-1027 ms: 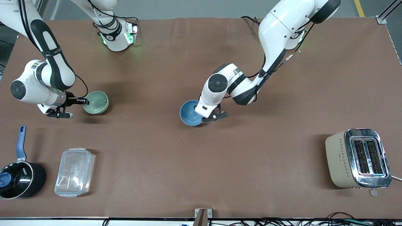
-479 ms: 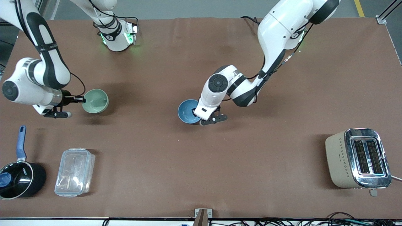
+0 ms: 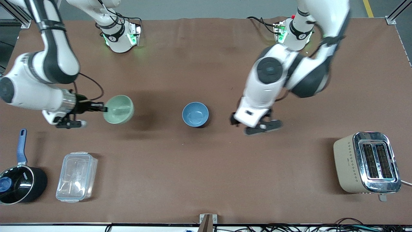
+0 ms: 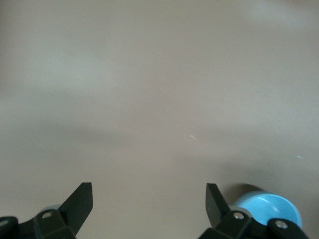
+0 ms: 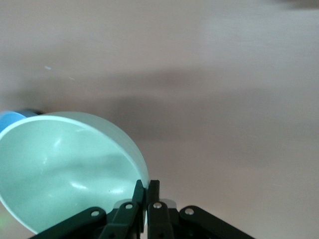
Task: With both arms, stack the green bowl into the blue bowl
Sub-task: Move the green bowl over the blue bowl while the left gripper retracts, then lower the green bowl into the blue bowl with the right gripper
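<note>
The green bowl (image 3: 118,109) hangs tilted in the air, held by its rim in my right gripper (image 3: 104,108), which is shut on it, over the table toward the right arm's end from the blue bowl. In the right wrist view the fingers pinch the green bowl's (image 5: 65,169) rim at the right gripper (image 5: 148,188). The blue bowl (image 3: 195,114) stands upright on the table's middle, untouched. My left gripper (image 3: 249,126) is open and empty, beside the blue bowl toward the left arm's end. The left wrist view shows the left gripper (image 4: 148,200) wide open and the blue bowl (image 4: 269,211) at the edge.
A beige toaster (image 3: 367,162) stands near the front camera at the left arm's end. A black saucepan with a blue handle (image 3: 19,180) and a clear plastic container (image 3: 76,176) sit near the front camera at the right arm's end.
My left gripper let go of the blue bowl, opened and drew away toward the left arm's end. My right gripper carried the green bowl closer to the blue bowl.
</note>
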Controlling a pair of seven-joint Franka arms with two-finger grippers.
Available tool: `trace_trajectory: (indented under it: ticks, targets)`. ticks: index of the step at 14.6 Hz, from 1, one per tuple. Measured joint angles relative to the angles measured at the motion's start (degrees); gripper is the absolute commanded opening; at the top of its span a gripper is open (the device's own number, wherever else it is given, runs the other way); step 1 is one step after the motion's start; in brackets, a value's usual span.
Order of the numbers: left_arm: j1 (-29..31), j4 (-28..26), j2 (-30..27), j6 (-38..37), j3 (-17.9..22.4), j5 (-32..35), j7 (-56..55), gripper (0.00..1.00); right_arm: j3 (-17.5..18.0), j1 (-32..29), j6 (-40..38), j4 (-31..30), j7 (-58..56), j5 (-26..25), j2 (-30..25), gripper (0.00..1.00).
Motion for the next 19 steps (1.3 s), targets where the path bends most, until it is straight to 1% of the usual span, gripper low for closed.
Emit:
trace_trajectory:
  ticks: [3, 5, 9, 11, 12, 13, 15, 16, 19]
  targets:
    - [8.1, 0.1, -3.7, -2.8, 0.0, 0.0, 8.6, 1.0, 0.2, 9.0, 6.2, 0.0, 11.0, 0.8, 2.4, 0.01]
    - [12.3, 0.2, -6.3, -4.9, -0.1, 0.0, 12.4, 1.0, 0.2, 13.7, 8.7, 0.0, 16.3, 3.1, 4.1, 0.01]
    - [16.0, 0.2, -11.8, -12.1, -0.2, -0.5, 15.5, 1.0, 0.1, 22.3, 14.4, 0.0, 28.2, 4.3, 6.8, 0.01]
    - [18.5, 0.1, -13.8, -14.4, 0.1, -3.0, 20.3, 1.0, 0.1, 26.1, 17.3, 0.0, 33.3, 4.3, 8.9, 0.02]
    - [19.1, -0.3, -14.8, -14.9, 1.1, -4.4, 23.6, 1.0, 0.1, 27.5, 18.2, 0.0, 35.1, 4.3, 10.1, 0.02]
    - [18.8, -0.9, -15.8, -15.3, 2.9, -5.3, 26.6, 1.0, 0.1, 28.4, 18.7, 0.0, 36.1, 4.3, 11.1, 0.02]
    - [16.9, -1.9, -17.7, -17.8, 6.9, -5.9, 30.6, 1.0, -0.3, 28.5, 19.2, 0.0, 36.8, 4.3, 12.4, 0.02]
    - [16.3, -2.3, -18.5, -19.2, 7.8, -6.0, 31.5, 1.0, -0.7, 28.3, 19.3, 0.0, 36.8, 4.3, 12.6, 0.02]
    - [15.4, -3.7, -20.6, -20.8, 8.2, -8.2, 31.8, 1.0, -1.3, 27.7, 20.2, 0.2, 36.8, 4.3, 13.0, 0.02]
